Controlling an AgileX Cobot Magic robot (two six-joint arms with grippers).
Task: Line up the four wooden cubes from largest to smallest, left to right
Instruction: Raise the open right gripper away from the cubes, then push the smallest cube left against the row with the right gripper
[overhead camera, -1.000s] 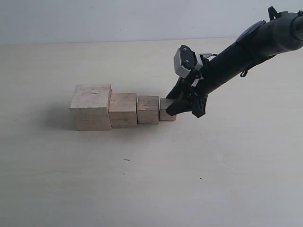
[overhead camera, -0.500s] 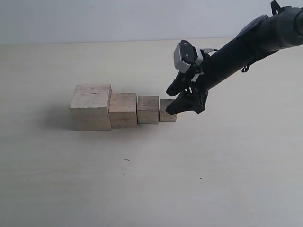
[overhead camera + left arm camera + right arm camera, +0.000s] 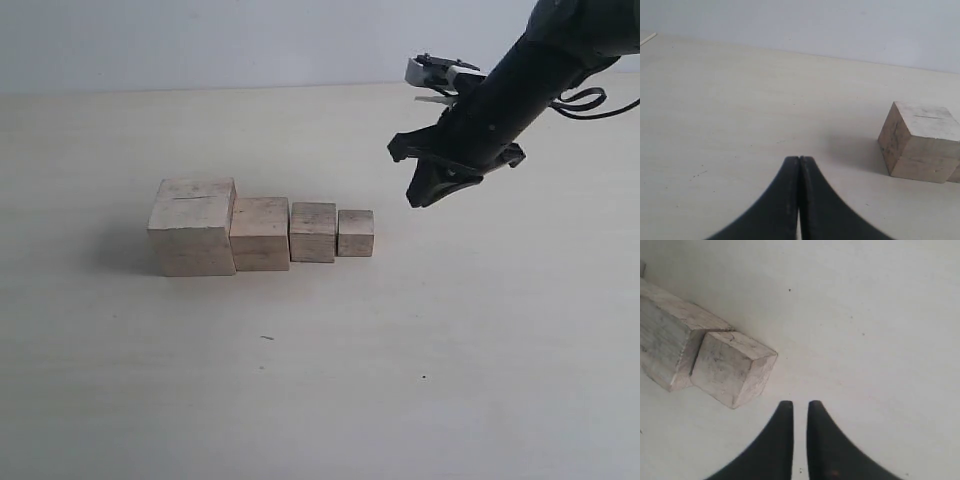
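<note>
Four pale wooden cubes stand in a touching row on the table, shrinking from left to right: the largest [image 3: 193,227], the second [image 3: 260,233], the third [image 3: 312,232] and the smallest [image 3: 355,232]. My right gripper [image 3: 404,178] hangs in the air up and to the right of the smallest cube, apart from it. In the right wrist view its fingers [image 3: 800,404] stand a narrow gap apart with nothing between them, beside the smallest cube [image 3: 732,368]. My left gripper [image 3: 799,159] is shut and empty, with the largest cube [image 3: 920,142] off to one side.
The beige table [image 3: 300,380] stretches round the row on all sides. A pale wall [image 3: 250,40] closes off the back. The left arm does not show in the exterior view.
My right gripper has lifted off the smallest cube and drawn back up and to the right. The four cubes have stayed in their row.
</note>
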